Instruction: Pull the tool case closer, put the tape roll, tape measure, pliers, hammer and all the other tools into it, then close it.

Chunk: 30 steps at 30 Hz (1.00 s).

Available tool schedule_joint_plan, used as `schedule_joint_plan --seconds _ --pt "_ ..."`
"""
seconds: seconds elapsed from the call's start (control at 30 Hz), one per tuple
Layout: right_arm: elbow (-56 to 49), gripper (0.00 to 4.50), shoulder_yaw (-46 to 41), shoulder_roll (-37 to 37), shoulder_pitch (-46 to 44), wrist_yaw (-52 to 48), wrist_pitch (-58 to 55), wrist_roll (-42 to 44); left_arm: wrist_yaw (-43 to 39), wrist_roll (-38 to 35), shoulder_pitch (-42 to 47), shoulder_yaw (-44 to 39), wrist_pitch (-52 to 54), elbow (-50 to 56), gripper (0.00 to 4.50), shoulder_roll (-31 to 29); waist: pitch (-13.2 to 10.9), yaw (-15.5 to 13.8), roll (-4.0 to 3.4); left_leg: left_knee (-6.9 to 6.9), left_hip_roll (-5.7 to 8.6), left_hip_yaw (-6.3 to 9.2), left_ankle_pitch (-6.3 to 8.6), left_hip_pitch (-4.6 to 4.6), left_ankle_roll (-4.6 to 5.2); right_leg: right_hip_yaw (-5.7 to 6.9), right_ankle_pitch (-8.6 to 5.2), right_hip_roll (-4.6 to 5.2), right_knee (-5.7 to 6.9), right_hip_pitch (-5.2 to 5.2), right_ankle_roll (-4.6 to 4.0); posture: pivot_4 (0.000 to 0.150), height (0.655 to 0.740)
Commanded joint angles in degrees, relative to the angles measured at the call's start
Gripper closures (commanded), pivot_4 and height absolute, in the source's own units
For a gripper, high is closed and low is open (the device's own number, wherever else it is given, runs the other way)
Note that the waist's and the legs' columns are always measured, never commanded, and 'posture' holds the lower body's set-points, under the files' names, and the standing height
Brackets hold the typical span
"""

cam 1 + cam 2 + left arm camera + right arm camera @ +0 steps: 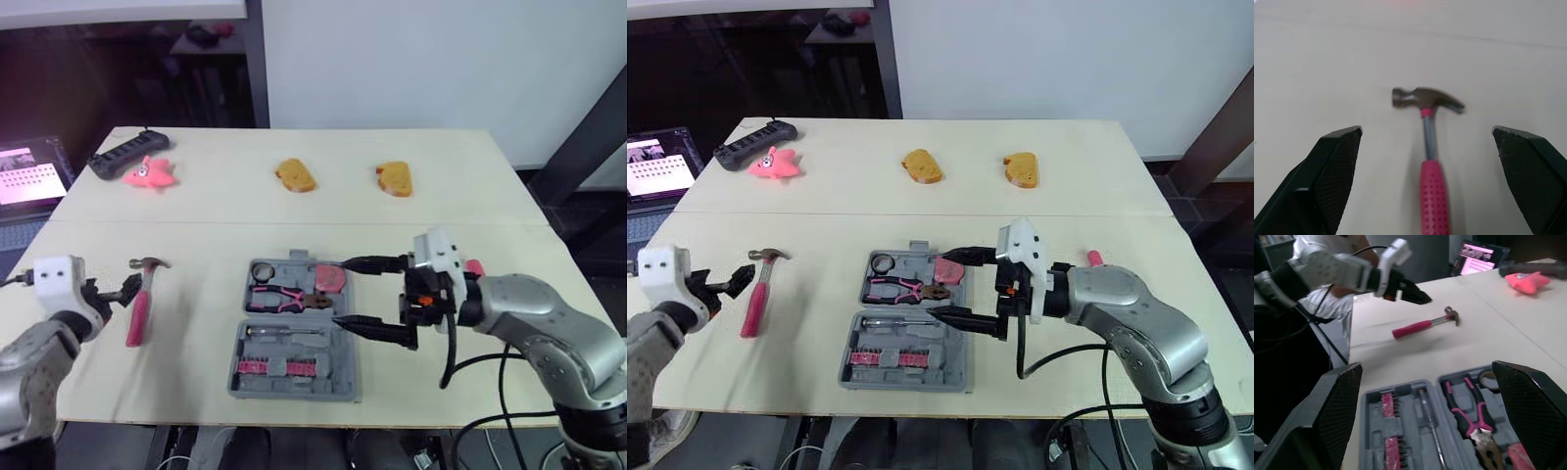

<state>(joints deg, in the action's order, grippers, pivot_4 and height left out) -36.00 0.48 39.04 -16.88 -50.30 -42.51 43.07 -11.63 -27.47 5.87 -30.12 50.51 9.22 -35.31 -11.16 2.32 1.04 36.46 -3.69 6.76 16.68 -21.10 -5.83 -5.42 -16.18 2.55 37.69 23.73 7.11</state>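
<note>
Hammer [138, 311], pink-handled, steel-headed, lies on the pale desk [441, 196], axis 12-to-6 (head at 12), just 3 o'clock of the spread left gripper [125, 289], the nearer one. Right gripper [341, 292], also spread, hovers at the 3 o'clock side of the open grey tool case [343, 380].

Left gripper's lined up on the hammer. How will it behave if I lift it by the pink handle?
Probably head-heavy: the hammer has a metal head on a thin neck, so a low grasp may let it droop. The pink handle looks dotted and rubbery, likely not slippery. Lying flat on the table, it looks rigid and unlikely to roll.
</note>
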Motion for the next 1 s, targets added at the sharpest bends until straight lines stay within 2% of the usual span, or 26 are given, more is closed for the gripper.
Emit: schedule_joint_plan --seconds 0.03,0.1,0.23,0.43,0.53,0.63,0.77,1.0 --pt "-1.72 0.02 0.92 -0.63 -0.17 1.06 0.26 0.70 0.90 2.63 3.40 2.53 3.13 -3.72 0.00 -2.63 0.00 0.19 -0.01 -0.01 0.00 0.00 0.00 0.00 0.00 0.00 0.00 0.00 -0.01 0.00 0.00 0.150 0.7400" --pt "-2.49 0.02 1.70 -0.95 0.15 1.83 0.21 0.79 -0.04 3.32 6.77 5.05 5.27 -8.41 0.00 -3.47 0.00 0.20 -0.01 -0.01 0.01 0.00 0.00 0.00 0.00 0.00 0.00 0.00 -0.01 0.01 0.00 0.150 0.7400" --pt "-3.82 0.02 2.36 -1.33 0.58 3.12 0.15 1.07 -3.04 6.59 10.60 10.76 2.39 -15.13 0.00 -4.85 0.00 0.22 -0.01 -0.04 0.01 0.00 0.00 0.01 -0.01 0.01 0.00 0.00 0.00 0.02 0.00 0.150 0.7400" --pt "-5.85 0.02 1.93 -0.46 2.02 5.86 -1.02 0.74 -2.23 9.74 15.34 12.88 -1.80 -29.27 0.00 -1.94 0.01 0.05 -0.02 -0.06 0.01 0.00 -0.01 0.02 -0.02 0.02 0.00 0.01 0.00 0.02 0.00 0.150 0.7400" --pt "-6.46 0.00 1.60 -0.05 2.28 6.99 -1.55 1.04 -2.36 9.66 16.65 11.82 -4.61 -32.35 0.91 -0.83 0.02 -0.05 -0.04 -0.06 0.01 0.00 -0.02 0.14 -0.04 0.02 0.00 0.02 0.00 -0.09 0.00 0.150 0.7400" --pt "-6.95 0.00 1.51 0.40 2.81 7.76 -2.05 1.22 -4.41 10.61 17.85 13.08 -7.47 -35.46 2.39 -0.70 0.02 -0.08 -0.04 -0.21 0.01 -0.01 -0.02 0.54 -0.04 0.02 -0.01 0.02 -0.03 -0.40 -0.02 0.150 0.7400" --pt "-7.21 0.00 1.59 0.91 3.02 8.28 -2.41 1.31 -5.07 11.51 19.22 13.32 -8.62 -38.31 4.42 -0.45 0.04 -0.14 -0.09 -0.25 0.02 -0.01 -0.02 0.62 -0.04 0.02 -0.02 0.02 -0.03 -0.45 -0.02 0.150 0.7400" --pt "-7.01 0.00 1.77 1.24 3.03 8.81 -2.87 1.28 -5.76 12.20 19.20 12.84 -9.88 -38.55 4.47 -0.04 0.14 -0.15 -0.25 -0.27 0.02 -0.01 -0.02 0.67 -0.04 0.01 -0.02 0.03 -0.04 -0.49 -0.01 0.150 0.7400"
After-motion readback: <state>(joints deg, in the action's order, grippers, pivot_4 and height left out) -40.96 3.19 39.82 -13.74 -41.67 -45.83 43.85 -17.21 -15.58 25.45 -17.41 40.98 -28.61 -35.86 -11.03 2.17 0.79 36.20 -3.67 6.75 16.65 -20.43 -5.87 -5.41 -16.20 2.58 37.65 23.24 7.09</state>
